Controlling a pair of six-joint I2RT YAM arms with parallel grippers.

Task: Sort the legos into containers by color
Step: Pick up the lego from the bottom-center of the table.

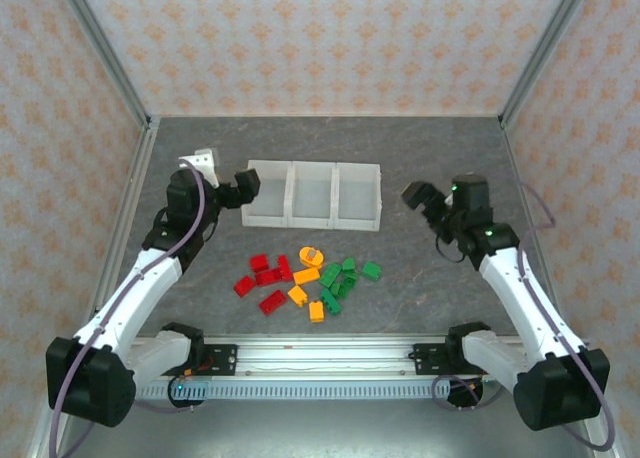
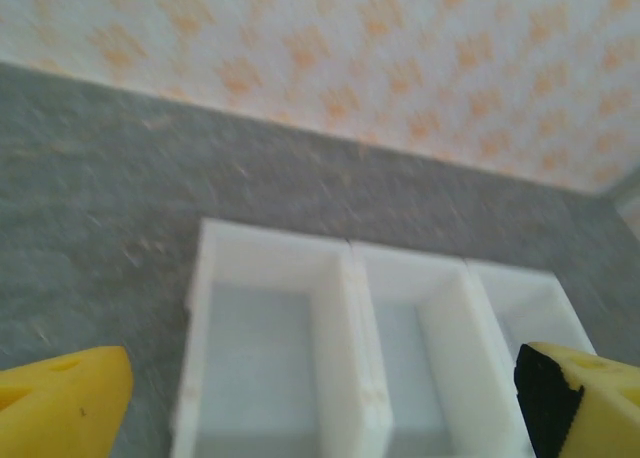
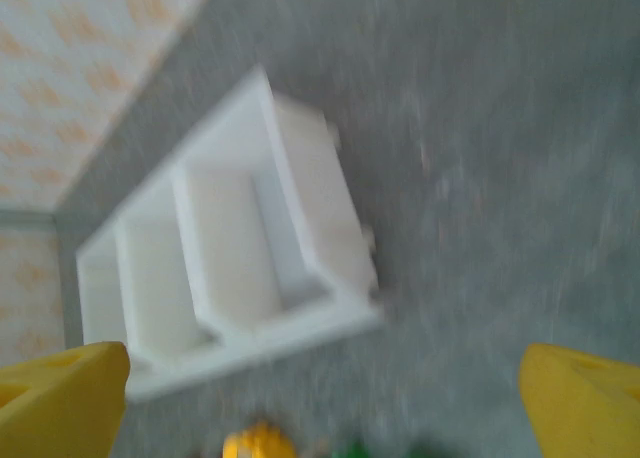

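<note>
All the bricks (image 1: 305, 278) lie loose on the grey counter (image 1: 430, 148), clustered just in front of a row of three white bins (image 1: 312, 219). The red bricks (image 1: 266, 276) are to the left, the orange bricks (image 1: 307, 276) in the middle with a round one at the far edge, and the green bricks (image 1: 340, 280) to the right. Several touch their neighbours, so the colours are roughly grouped but not cleanly apart. The bins look empty, so I judge that sorting has not begun and the step in hand is the first approach and pick. The left end effector (image 1: 245, 188) hangs close by the left end of the bins, its jaws spread wide with nothing between them. Its wrist camera looks down into the bins between two yellow fingers (image 2: 60, 393). The right end effector (image 1: 413, 195) hovers to the right of the bins, apart from them, likewise wide open and empty. Its blurred wrist view catches the bins and a bit of orange and green at the bottom edge. Next, one arm would need to reach toward the near cluster and come down over a brick at its outer edge. A red one looks handiest for the left arm, a green one for the right. The jaws should then line up across the brick and close without nudging its neighbours. Nothing visible fixes which bin takes which colour.
</note>
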